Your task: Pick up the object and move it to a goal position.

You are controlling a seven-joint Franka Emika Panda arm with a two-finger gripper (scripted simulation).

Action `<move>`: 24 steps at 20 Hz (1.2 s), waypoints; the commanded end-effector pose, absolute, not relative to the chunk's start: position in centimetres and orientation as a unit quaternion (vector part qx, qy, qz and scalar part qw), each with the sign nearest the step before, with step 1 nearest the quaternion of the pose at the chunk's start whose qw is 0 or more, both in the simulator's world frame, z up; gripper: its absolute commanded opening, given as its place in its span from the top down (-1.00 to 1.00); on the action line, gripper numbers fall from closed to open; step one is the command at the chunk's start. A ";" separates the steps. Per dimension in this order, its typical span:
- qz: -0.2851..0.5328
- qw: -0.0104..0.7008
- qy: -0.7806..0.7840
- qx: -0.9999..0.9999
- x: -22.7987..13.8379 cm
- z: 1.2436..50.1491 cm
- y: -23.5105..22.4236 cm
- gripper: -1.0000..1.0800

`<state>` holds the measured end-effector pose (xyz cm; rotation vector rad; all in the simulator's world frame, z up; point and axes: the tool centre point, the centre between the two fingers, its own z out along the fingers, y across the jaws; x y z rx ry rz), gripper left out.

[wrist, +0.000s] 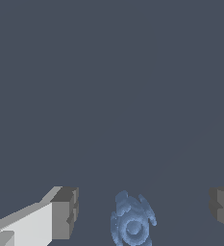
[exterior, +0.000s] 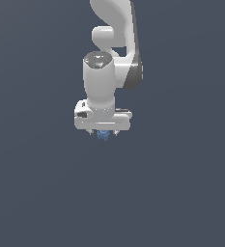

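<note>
The object [wrist: 131, 221] is a small blue bumpy clump resting on the dark grey floor. In the wrist view it lies between my two grey fingertips [wrist: 65, 214], with a clear gap on each side. My gripper [wrist: 144, 211] is open and touches nothing. In the exterior view the white arm points straight down, and most of the object [exterior: 103, 136] shows as a blue speck under the hand.
A plain dark grey floor [exterior: 181, 193] fills the rest of both views. No other objects or edges show.
</note>
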<state>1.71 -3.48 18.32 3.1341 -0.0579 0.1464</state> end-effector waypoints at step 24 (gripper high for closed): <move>0.000 0.000 -0.142 0.990 -8.2 9.0 -4.5 -0.92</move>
